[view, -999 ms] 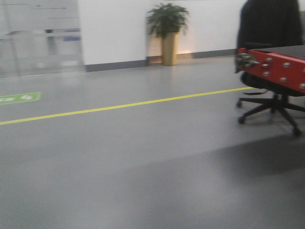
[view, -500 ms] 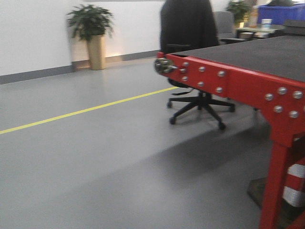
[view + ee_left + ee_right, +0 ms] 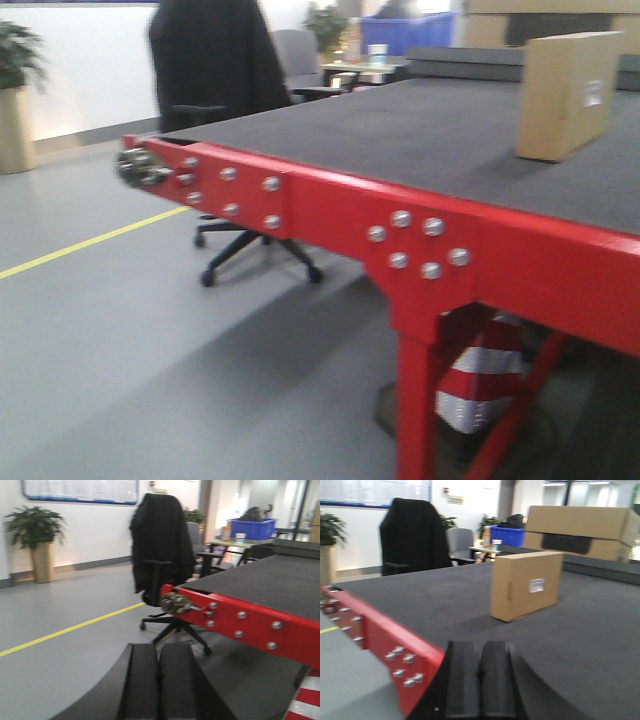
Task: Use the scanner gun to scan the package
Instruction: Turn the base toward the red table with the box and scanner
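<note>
**Package** [image 3: 527, 585]: tan box, standing upright on one edge on the dark top of the red-framed table [image 3: 330, 215]. White label [image 3: 536, 585] on the broad face.
**Larger carton** [image 3: 580, 525]: behind the package, apart from it.
**Left gripper** [image 3: 159, 652]: pads pressed together, nothing between them, pointing past the table's corner.
**Right gripper** [image 3: 481, 650]: clenched likewise, empty, facing the package, well apart.
**Office chair** [image 3: 215, 90]: draped in black, beyond the table corner.

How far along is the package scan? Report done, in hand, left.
Done: nothing beyond facing the table, where the package stands on edge, its white label showing. In hand: nothing; the left jaws and right jaws are both shut, empty. Left: the scanner gun is in no view, so find it, grasp it, and scan the label.
</note>
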Available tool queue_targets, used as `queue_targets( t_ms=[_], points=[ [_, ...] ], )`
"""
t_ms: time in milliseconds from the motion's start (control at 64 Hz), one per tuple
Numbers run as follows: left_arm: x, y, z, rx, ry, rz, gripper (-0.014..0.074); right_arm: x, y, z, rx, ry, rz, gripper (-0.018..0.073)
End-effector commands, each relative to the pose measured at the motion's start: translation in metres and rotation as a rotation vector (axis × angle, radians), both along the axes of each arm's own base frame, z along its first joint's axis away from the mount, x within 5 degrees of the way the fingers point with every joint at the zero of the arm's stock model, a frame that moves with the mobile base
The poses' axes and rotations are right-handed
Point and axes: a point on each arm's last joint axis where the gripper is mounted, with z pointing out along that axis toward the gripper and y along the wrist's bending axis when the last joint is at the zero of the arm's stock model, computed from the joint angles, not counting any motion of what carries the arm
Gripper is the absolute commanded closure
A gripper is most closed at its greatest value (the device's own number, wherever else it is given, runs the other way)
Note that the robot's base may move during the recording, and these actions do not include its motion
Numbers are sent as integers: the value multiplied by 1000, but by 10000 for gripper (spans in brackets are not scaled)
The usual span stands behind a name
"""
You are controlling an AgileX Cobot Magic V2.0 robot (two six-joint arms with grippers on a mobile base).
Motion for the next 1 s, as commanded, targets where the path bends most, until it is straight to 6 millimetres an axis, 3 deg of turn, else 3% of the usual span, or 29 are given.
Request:
queue_targets(
  t_ms=[0, 718, 984],
  points=[
    [-1, 0, 2, -1, -21, 4, 707, 0, 0, 2, -12, -20, 1, 727],
    [0, -4, 2, -2, -21, -67, 707, 0, 0, 2, -12, -20, -1, 727],
    [0, -5, 2, -2, -21, -80, 707, -1, -5, 2, -12, -19, -84, 727]
  ],
)
